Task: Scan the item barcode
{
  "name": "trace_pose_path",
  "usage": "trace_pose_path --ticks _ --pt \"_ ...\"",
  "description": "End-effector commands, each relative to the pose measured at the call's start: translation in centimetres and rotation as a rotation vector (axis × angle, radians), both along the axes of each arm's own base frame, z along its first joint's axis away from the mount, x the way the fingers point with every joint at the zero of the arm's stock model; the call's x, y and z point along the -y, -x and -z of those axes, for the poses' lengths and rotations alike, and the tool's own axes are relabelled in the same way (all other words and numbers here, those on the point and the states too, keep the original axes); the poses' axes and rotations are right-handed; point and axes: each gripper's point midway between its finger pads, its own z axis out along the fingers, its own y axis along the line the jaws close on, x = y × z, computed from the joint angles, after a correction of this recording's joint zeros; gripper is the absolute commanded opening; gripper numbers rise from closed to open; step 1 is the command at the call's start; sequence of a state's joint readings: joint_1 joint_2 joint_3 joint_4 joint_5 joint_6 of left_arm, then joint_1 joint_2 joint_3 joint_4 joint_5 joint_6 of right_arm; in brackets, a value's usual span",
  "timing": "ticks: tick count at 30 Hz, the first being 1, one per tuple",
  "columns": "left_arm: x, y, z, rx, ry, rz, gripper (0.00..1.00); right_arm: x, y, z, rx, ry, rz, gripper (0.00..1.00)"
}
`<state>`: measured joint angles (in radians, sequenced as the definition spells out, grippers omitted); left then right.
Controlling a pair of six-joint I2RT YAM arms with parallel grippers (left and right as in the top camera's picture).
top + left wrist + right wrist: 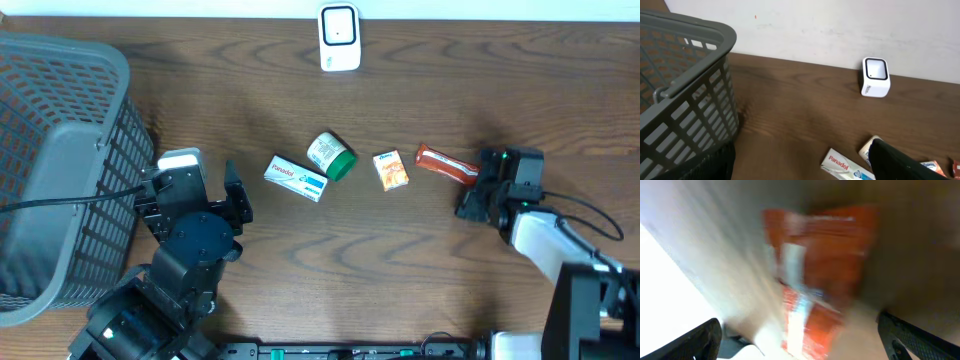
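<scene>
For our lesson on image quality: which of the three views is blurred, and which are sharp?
Right wrist: heavy motion blur smears the orange packet; its print is unreadable. Left wrist: sharp, scanner and basket crisp. Overhead: sharp, evenly lit, soft shadows only.

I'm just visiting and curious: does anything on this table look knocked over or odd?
Only the green-lidded jar lies on its side, between the Panadol box and the small orange box. Nothing looks spilled or damaged.

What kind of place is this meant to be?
Probably a mock shop checkout on a table: a white scanner, a Panadol box among other small packets, and a grey basket.
</scene>
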<state>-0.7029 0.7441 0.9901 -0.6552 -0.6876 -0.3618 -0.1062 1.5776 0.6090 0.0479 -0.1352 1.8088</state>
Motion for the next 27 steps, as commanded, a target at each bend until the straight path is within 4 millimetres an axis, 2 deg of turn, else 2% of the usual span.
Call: trace_pose_path --ticks 1,2,3,4,5,7,9,11,12,13,15,16,17,18,19,21,23,27 --pt "-0.4 0.1 -0.3 0.009 -0.013 -0.016 0.86 0.2 5.2 8.2 -0.266 -0.014 0.011 0.78" --pt "-0.4 0.1 -0.3 0.009 -0.013 -0.016 0.86 -0.1 5.2 8.6 -0.276 -0.028 -0.009 0.58" --pt "-0.4 0.1 -0.3 0.009 -0.013 -0.016 0.86 -0.6 5.1 8.9 -0.28 -0.042 -0.046 0.33" --pt "-0.4 0.1 -0.3 0.009 -0.013 -0.016 0.86 -0.9 4.9 9.0 -0.279 -0.049 -0.074 0.2" --pt "-0.4 0.1 -0.3 0.009 -0.013 -0.016 0.86 -1.3 4.6 8.9 -0.27 -0.054 -0.117 0.01" --pt "-0.5 0.1 -0.2 0.006 -0.015 -0.015 0.86 -1.5 4.1 8.4 -0.245 -0.045 -0.167 0.01" --pt "-0.5 0.2 0.0 -0.003 -0.023 -0.015 0.86 -1.5 2.8 6.9 -0.184 -0.006 -0.25 0.02" --pt "-0.6 0.3 0.2 -0.013 -0.031 -0.015 0.86 -1.4 1.9 4.8 -0.137 0.042 -0.316 0.02" --pt "-0.7 0.4 0.3 -0.02 -0.037 -0.015 0.86 -1.3 1.3 2.7 -0.094 0.087 -0.365 0.02" --pt "-0.7 0.4 0.4 -0.023 -0.04 -0.015 0.86 -1.3 1.0 1.8 -0.075 0.104 -0.384 0.02" --pt "-0.7 0.5 0.6 -0.031 -0.046 -0.015 0.86 -1.4 -0.1 -2.3 0.024 0.164 -0.467 0.02" --pt "-0.8 0.5 0.7 -0.036 -0.051 -0.015 0.86 -1.9 -0.9 -6.9 0.146 0.197 -0.54 0.02" --pt "-0.8 0.5 0.7 -0.037 -0.053 -0.015 0.86 -2.3 -1.0 -8.6 0.195 0.197 -0.568 0.02" --pt "-0.8 0.6 0.8 -0.04 -0.055 -0.015 0.86 -2.9 -1.0 -11.9 0.297 0.191 -0.622 0.02" --pt "-0.9 0.6 0.8 -0.042 -0.057 -0.015 0.86 -3.2 -0.5 -14.4 0.373 0.182 -0.65 0.02" --pt "-0.8 0.6 0.8 -0.042 -0.057 -0.015 0.86 -3.8 0.4 -16.5 0.445 0.164 -0.685 0.02" --pt "-0.8 0.6 0.9 -0.043 -0.058 -0.015 0.86 -4.8 0.9 -17.8 0.501 0.14 -0.737 0.02" --pt "-0.8 0.6 0.9 -0.044 -0.058 -0.015 0.86 -7.1 1.8 -19.2 0.584 0.054 -0.843 0.02"
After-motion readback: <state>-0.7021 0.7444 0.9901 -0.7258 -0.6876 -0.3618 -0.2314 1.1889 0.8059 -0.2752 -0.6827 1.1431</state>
